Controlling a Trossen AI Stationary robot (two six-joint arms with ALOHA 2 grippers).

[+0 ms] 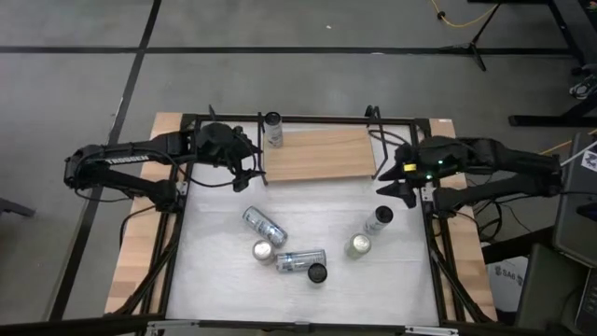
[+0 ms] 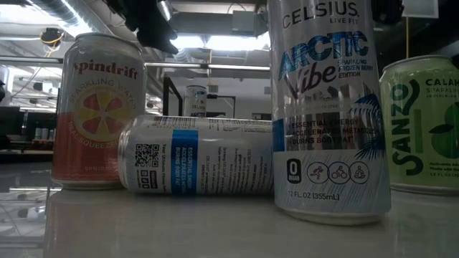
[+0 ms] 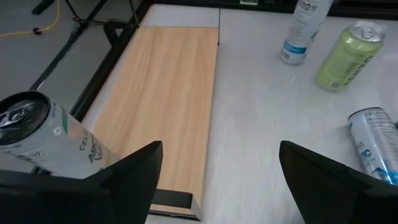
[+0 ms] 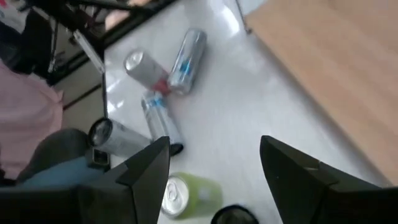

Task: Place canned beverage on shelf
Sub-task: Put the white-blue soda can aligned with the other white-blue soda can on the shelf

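The shelf (image 1: 317, 155), a light-wood board, lies at the table's far middle and also shows in the left wrist view (image 3: 161, 106). A silver can (image 1: 273, 129) stands upright on the shelf's far left corner, and the left wrist view (image 3: 37, 134) shows it close by. My left gripper (image 1: 248, 170) hovers open and empty at the shelf's left end (image 3: 217, 180). My right gripper (image 1: 390, 185) is open and empty off the shelf's right near corner (image 4: 214, 180). Several cans stand or lie on the white tabletop near the front.
A tall Celsius can (image 1: 378, 220) and a green can (image 1: 358, 245) stand at the right. Two silver cans (image 1: 264, 225) (image 1: 300, 259) lie on their sides. A Spindrift can (image 2: 99, 111) and a black-topped can (image 1: 318, 273) stand by them. A black frame (image 1: 183, 168) rims the table.
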